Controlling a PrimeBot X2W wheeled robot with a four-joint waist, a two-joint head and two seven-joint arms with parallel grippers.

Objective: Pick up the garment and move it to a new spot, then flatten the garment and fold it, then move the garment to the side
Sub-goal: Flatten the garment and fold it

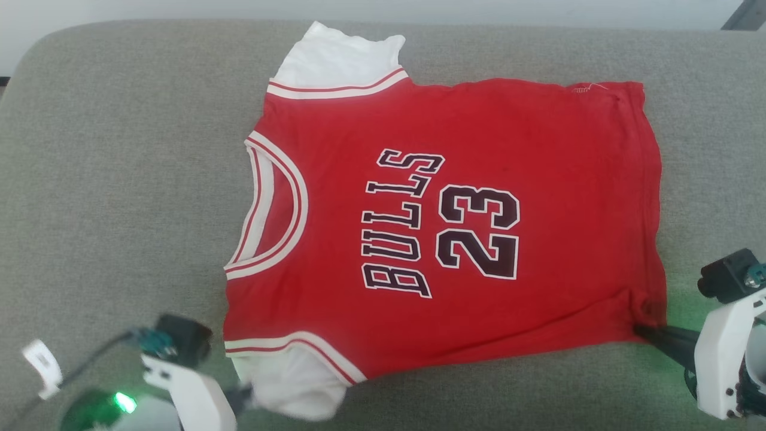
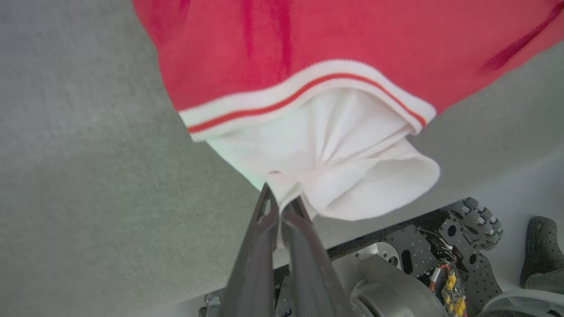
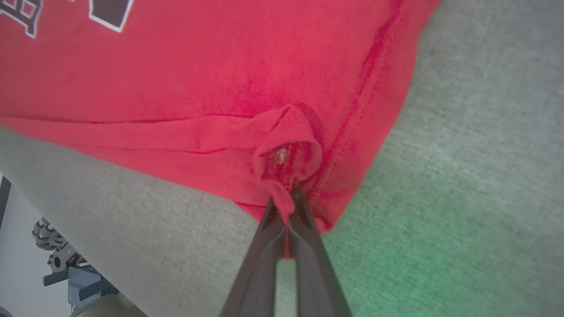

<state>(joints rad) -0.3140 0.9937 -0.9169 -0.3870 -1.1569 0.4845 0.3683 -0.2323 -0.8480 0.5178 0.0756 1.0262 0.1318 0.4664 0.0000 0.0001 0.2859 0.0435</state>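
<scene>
Garment (image 1: 455, 221) spread flat, both near corners pinched, fold not yet made.
It lies face-up across the grey cushion (image 1: 119, 179), neck to the robot's left, mostly smooth. Left gripper (image 2: 282, 200) is pressed together on the near white sleeve (image 2: 343, 167); right gripper (image 3: 286, 198) pinches the near hem corner (image 3: 288, 152), bunching it. Judging by this, placing and flattening look about done; folding and moving aside remain.

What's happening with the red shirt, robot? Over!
Left gripper shut on garment's white sleeve. Right gripper shut on its hem corner. Garment spread print-up on grey cushion. Nothing lying on it.
</scene>
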